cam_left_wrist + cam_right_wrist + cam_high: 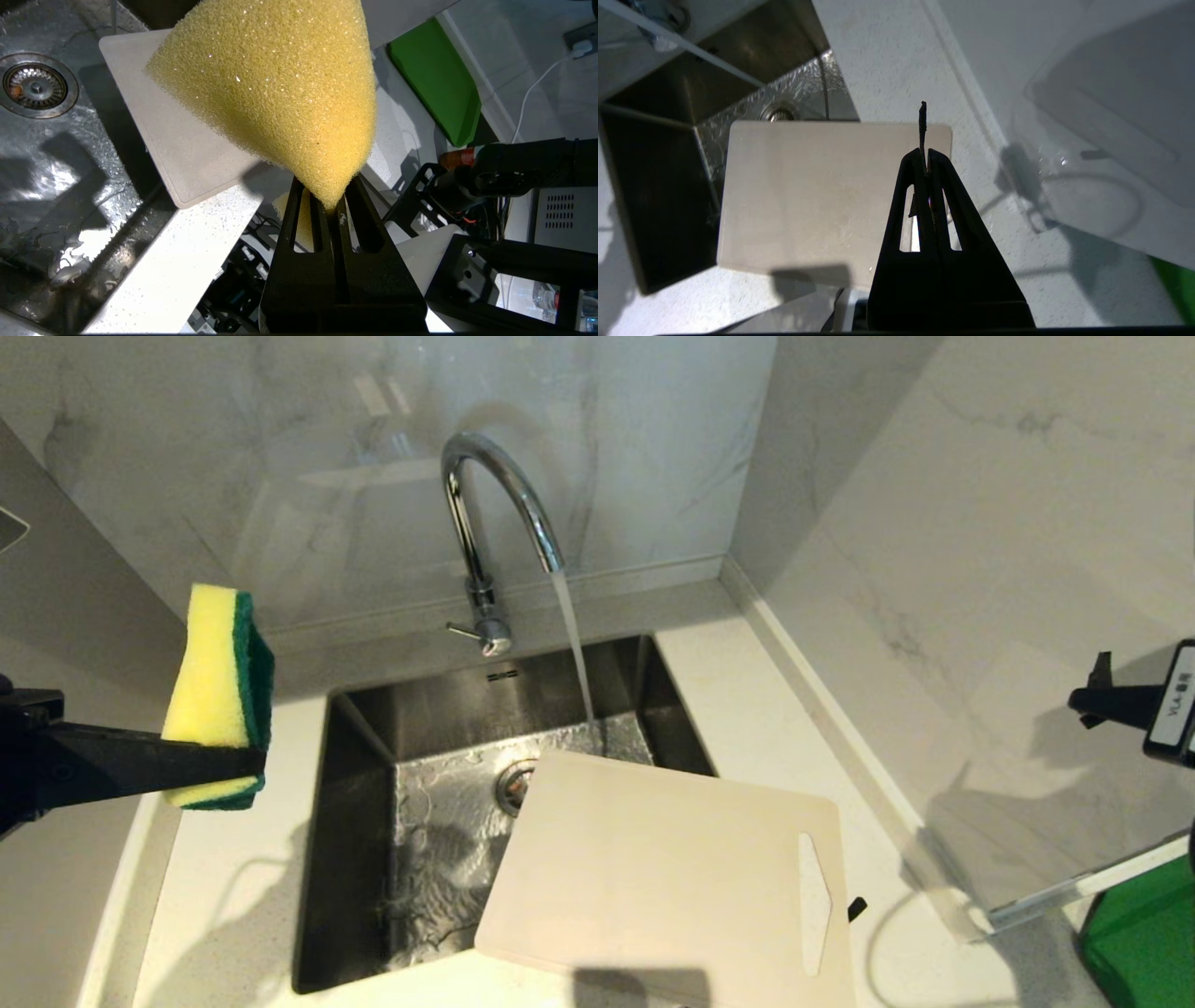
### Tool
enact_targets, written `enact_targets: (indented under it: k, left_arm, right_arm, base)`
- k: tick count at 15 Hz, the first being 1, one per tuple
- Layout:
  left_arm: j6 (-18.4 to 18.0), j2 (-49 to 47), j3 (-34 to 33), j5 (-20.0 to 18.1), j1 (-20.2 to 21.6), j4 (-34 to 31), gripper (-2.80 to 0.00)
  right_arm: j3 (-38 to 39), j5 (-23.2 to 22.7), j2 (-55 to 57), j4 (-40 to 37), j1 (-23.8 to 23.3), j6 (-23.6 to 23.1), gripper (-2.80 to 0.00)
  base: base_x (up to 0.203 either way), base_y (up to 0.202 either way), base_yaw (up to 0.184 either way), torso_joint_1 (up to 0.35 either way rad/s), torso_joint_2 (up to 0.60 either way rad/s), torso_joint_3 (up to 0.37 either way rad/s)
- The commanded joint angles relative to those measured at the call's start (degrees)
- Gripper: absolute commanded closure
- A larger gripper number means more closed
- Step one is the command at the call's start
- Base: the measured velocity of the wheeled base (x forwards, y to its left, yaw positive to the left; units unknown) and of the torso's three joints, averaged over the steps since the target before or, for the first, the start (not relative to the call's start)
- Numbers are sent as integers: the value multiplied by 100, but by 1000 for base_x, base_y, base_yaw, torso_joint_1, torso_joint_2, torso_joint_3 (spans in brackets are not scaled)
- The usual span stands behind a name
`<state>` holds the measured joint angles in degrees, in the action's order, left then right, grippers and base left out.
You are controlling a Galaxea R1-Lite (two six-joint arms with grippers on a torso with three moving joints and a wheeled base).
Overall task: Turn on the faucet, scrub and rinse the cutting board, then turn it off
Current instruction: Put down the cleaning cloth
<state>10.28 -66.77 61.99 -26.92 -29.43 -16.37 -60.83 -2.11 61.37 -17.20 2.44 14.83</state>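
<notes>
Left gripper [201, 770] pinches sponge [219, 695]; sink [364, 784] wet, water running.

Head camera: high, looking forward and down over sink [373, 859]; faucet [485, 523] at 12 o'clock, cutting board [672, 877] toward 5 o'clock, wall corner at 1 o'clock.

Left wrist camera: behind left tool [329, 205], very near, sponge [280, 88] fills upper middle of frame; beyond it sink [70, 186], cutting board [187, 158], worktop [187, 261] edge.

Right wrist camera: behind right tool [927, 158], higher, looking down on cutting board [808, 196], sink [658, 196], worktop [887, 60].

All three share cutting board and sink.
</notes>
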Motion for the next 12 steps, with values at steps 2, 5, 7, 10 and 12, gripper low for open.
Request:
enact_targets:
  k: [2, 5, 7, 10, 12]
  left_arm:
    - [18, 113, 15, -36, -1, -11, 0]
    - [27, 254, -91, -59, -2, -15, 0]
    - [13, 261, -50, -121, -10, -15, 0]
    - [-122, 281, -82, -121, -10, -15, 0]
    - [-122, 296, -91, -130, -10, -15, 0]
  right_arm:
    - [338, -55, -708, -30, -67, -286, 0]
    - [1079, -188, -1566, 2, -31, -828, 0]
    - [1392, -228, -2004, 23, -28, -880, 0]
    - [1761, -350, -2577, -9, -28, -951, 0]
    - [1979, -360, -2948, -24, -25, -962, 0]
  base:
    - [0, 0, 0, 0, 0, 0]
    - [0, 0, 0, 0, 0, 0]
    - [0, 0, 0, 0, 0, 0]
    - [0, 0, 0, 0, 0, 0]
    - [0, 0, 0, 0, 0, 0]
